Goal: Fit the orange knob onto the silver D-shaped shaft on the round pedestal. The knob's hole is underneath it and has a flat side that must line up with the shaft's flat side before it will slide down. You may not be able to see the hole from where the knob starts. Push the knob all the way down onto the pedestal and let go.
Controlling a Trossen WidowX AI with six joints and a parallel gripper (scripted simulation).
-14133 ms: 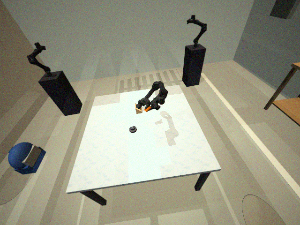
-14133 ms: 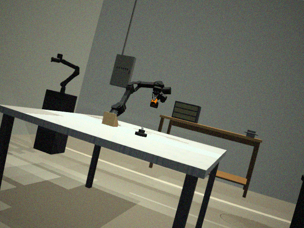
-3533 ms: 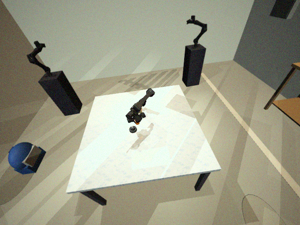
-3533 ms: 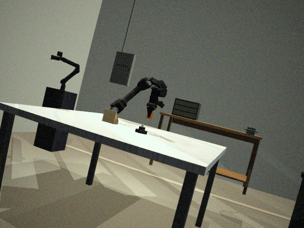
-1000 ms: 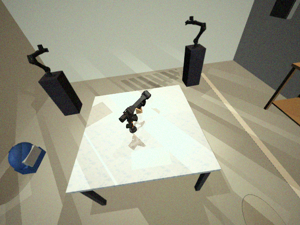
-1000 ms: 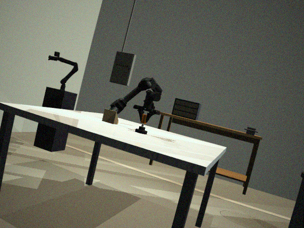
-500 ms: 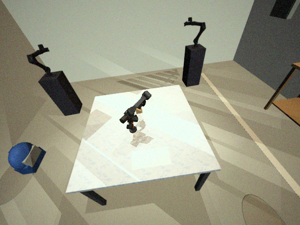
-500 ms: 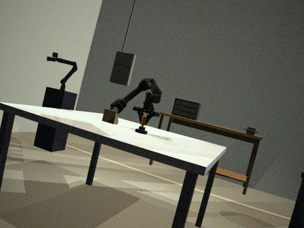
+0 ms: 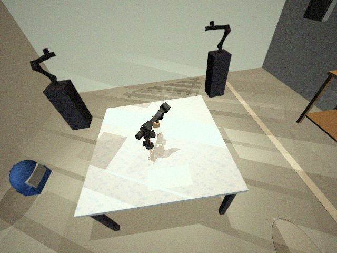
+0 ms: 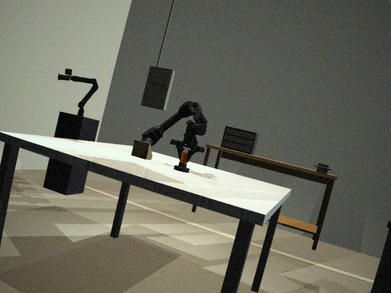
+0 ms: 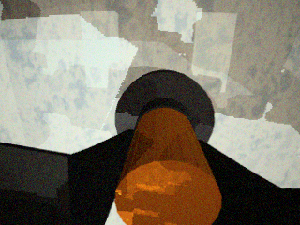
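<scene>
Gripper [image 10: 183,158] [image 11: 164,141] partly open, clamped on upright orange knob [image 10: 183,157] [image 11: 165,155] at round pedestal [image 9: 149,146] [image 10: 181,168] [image 11: 164,84]; shaft hidden.

Wall box [image 9: 317,10] [image 10: 155,91]: at the far side in the exterior view, faint dark row of lettering across the upper middle of its front face; too dim and blurred to read.
Lettering: one short line, roughly level with the box's tilt, dark on dark; letters can't be told apart.
Wall box, top view: cut off at the far right corner, front too dark to read.
Readable text: none, in any of the three views.
Brands, numbers, signs: none readable.
</scene>
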